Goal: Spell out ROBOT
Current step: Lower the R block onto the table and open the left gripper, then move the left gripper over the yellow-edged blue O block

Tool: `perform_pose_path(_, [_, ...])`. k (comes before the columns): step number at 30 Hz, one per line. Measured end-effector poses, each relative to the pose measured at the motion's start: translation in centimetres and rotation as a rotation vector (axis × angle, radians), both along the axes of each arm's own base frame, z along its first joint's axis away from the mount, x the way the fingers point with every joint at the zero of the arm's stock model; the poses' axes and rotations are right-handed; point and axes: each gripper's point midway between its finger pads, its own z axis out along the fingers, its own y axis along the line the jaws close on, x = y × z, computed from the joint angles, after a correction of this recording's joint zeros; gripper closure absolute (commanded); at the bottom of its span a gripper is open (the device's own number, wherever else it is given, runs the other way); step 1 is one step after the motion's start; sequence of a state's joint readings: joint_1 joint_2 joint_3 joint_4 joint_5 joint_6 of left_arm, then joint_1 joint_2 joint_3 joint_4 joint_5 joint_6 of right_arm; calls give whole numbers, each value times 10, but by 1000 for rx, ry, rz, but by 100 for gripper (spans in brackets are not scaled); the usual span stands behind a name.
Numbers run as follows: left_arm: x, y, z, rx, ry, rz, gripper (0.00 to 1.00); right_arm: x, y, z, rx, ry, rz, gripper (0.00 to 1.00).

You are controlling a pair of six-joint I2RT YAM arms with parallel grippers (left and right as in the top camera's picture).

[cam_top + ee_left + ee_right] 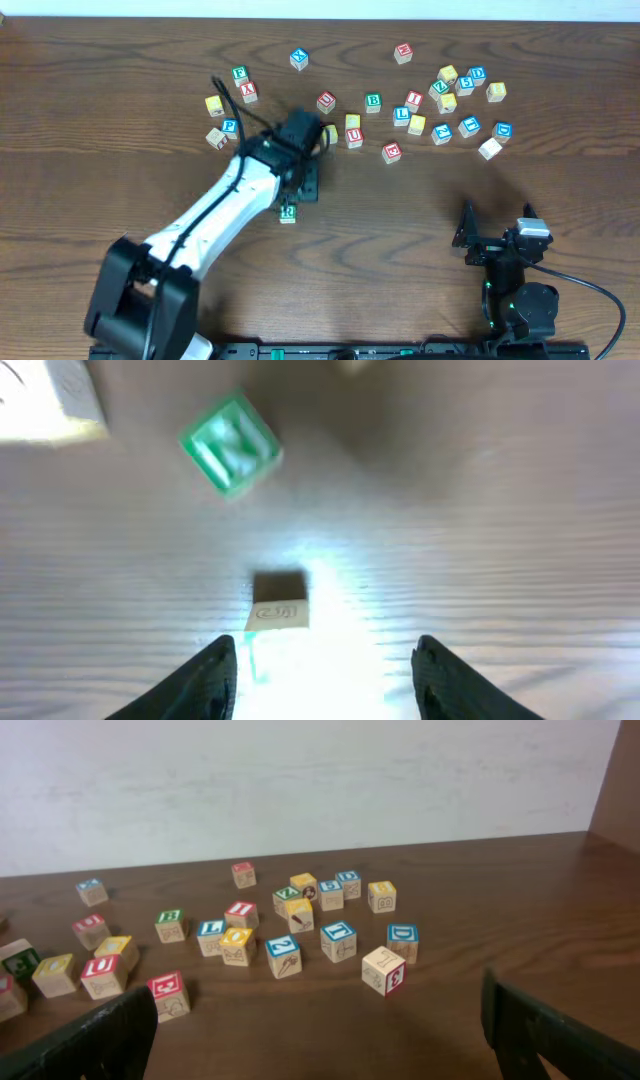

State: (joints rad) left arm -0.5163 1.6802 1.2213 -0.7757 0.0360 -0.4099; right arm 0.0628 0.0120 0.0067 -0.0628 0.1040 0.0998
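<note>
Glare blurs the cube (pixel 277 603) just ahead of the parted left hand (pixel 325 657)

The near side of the bench (pixel 400 250) between the arms is open wood. Blocks (pixel 446 102) crowd the far side, and the left arm (pixel 215 215) slants across the middle, a green block (pixel 288 212) just beside it.

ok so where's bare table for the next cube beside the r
Bare table runs right of the green R cube, below the red U cube, to the right pincer. Crowded: the far scatter around the green B cube, and the left arm by the R.
</note>
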Motion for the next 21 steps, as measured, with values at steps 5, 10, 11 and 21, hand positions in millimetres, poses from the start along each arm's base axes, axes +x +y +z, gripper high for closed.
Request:
perform_pose_path(5, [15, -3, 54, -14, -86, -12, 45, 0, 0, 0, 0, 0, 0, 1])
perform_pose_path(10, [21, -3, 82, -35, -150, -9, 45, 0, 0, 0, 0, 0, 0, 1])
perform_pose_path(11, [20, -2, 82, -33, -149, -7, 44, 0, 0, 0, 0, 0, 0, 1])
perform_pose_path(21, [29, 32, 80, -11, -129, 83, 45, 0, 0, 0, 0, 0, 0, 1])
